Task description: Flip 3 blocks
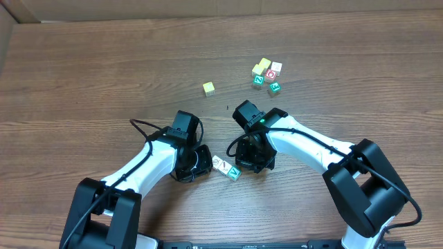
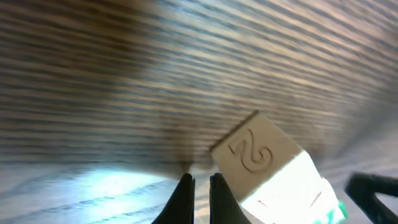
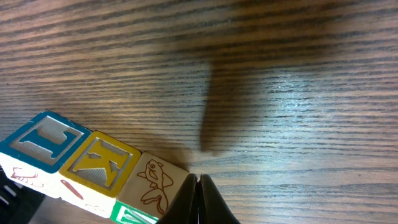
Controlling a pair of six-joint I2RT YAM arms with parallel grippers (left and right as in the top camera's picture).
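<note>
Looking from above: we find the row of three blocks (image 1: 226, 167) lying on the bench (image 1: 104, 69) between the left end effector (image 1: 202, 160) and the right end effector (image 1: 245, 164). It is well apart from the cluster of cubes (image 1: 266, 75) and the single yellow cube (image 1: 208, 88) farther up.
Overhead risk: both arms crowd one short row, so we judge that a push from either side could slide all three blocks together instead of tipping one.
Left wrist view: the left end effector is clenched on nothing, its tips just beside the pale block (image 2: 255, 152) with a curled mark.
Left wrist risk: clenched tips can only nudge. A low push would likely skid this block along the wood or twist it out of line.
Right wrist view: the right end effector is clenched and empty, its tips at the edge of the fish block (image 3: 152, 180). That block touches the K block (image 3: 99, 162), which touches the blue-faced block (image 3: 37, 140).
Right wrist risk: because the blocks touch, we expect friction between them to drag a neighbour along or tumble it by accident.
Counting risk: every face differs, so we could lose track of which blocks are flipped.
</note>
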